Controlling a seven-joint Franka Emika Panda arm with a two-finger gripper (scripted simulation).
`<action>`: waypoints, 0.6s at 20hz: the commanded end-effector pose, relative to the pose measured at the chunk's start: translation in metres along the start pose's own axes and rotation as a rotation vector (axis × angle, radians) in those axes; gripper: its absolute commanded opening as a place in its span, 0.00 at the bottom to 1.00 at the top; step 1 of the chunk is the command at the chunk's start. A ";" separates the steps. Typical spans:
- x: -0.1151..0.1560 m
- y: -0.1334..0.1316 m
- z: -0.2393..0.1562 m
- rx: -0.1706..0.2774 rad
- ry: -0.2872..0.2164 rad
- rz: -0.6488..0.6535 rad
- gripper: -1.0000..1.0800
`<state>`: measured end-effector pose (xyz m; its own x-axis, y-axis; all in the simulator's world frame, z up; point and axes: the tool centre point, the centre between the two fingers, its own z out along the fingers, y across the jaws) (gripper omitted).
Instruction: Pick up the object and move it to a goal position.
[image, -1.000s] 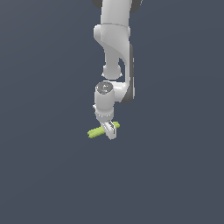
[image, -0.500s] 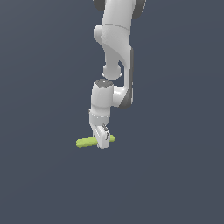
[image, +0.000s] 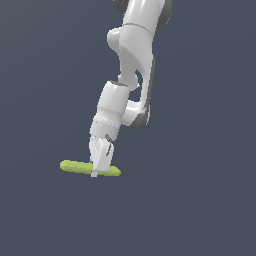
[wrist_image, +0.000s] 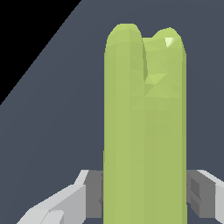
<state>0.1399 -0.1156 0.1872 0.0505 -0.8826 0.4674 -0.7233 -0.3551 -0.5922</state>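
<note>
Wrist view gives you the clearest read: the gripper (wrist_image: 144, 197) has its jaws closed against both sides of the object (wrist_image: 144, 131), grasping it. From the exterior view you see the object (image: 75, 166) lying level across the fingertips of the gripper (image: 99, 169), its middle hidden behind them. You cannot tell whether it touches any surface.
</note>
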 end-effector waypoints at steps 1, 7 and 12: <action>0.022 -0.023 -0.009 0.066 0.068 0.028 0.00; 0.072 -0.066 -0.039 0.208 0.220 0.092 0.00; 0.105 -0.090 -0.067 0.305 0.328 0.139 0.00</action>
<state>0.1650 -0.1524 0.3188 -0.2543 -0.8122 0.5250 -0.4981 -0.3553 -0.7910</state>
